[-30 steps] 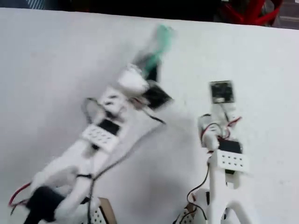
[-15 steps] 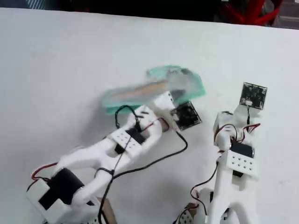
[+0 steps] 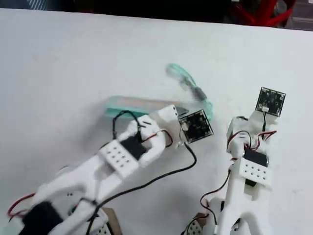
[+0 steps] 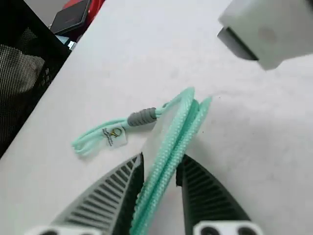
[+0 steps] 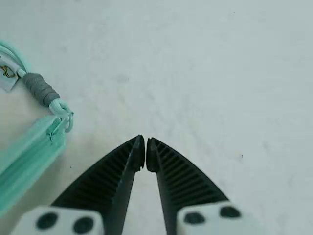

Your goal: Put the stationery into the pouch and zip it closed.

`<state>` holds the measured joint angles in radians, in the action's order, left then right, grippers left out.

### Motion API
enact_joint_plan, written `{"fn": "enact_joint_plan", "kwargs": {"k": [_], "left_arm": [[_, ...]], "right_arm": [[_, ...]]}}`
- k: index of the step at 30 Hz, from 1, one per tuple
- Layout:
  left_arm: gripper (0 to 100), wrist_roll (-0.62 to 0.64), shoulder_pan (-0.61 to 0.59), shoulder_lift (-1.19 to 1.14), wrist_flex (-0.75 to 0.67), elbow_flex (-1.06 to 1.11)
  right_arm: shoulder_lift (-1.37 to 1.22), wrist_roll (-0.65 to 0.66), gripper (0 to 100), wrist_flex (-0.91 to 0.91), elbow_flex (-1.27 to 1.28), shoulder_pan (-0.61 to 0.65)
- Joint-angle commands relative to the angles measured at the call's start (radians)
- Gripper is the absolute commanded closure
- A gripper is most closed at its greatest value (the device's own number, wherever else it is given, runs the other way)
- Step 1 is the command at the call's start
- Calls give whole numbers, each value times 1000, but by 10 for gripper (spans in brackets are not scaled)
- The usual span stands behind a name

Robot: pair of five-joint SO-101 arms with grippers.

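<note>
The mint green pouch [image 3: 128, 104] is held up on edge over the white table, and a pale tan strip shows along it. Its green cord [image 3: 188, 81] with a grey sleeve [image 4: 142, 117] and a small label [image 4: 112, 136] trails away past the pouch's end. My left gripper [image 4: 159, 161] is shut on the pouch's zipper edge [image 4: 173, 134]; from above it [image 3: 177, 110] sits at the pouch's right end. My right gripper [image 5: 145, 147] is shut on nothing, just above bare table, a short way from the pouch's corner [image 5: 27, 152] and its zip ring [image 5: 62, 123].
The right arm [image 3: 247, 164] stands to the right of the pouch, and a white part of it [image 4: 266, 29] shows in the left wrist view. The table's far edge [image 3: 146, 17] meets dark clutter and something red.
The left arm swung the pouch from up in the air at the far side to a nearer spot over the table, where it is now held on edge. The right arm shifted a little to the right.
</note>
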<state>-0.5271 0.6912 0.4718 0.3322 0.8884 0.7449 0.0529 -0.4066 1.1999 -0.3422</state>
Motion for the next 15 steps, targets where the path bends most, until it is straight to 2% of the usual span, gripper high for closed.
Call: {"fn": "enact_joint_plan", "kwargs": {"k": [1, 7, 15], "left_arm": [[772, 18, 45, 226, 163, -28], [754, 86, -2, 412, 466, -181], [756, 74, -154, 515, 546, -287]], "right_arm": [[5, -6, 981, 28, 5, -10], [5, -5, 981, 59, 20, -8], [5, -5, 981, 59, 21, -10]]}}
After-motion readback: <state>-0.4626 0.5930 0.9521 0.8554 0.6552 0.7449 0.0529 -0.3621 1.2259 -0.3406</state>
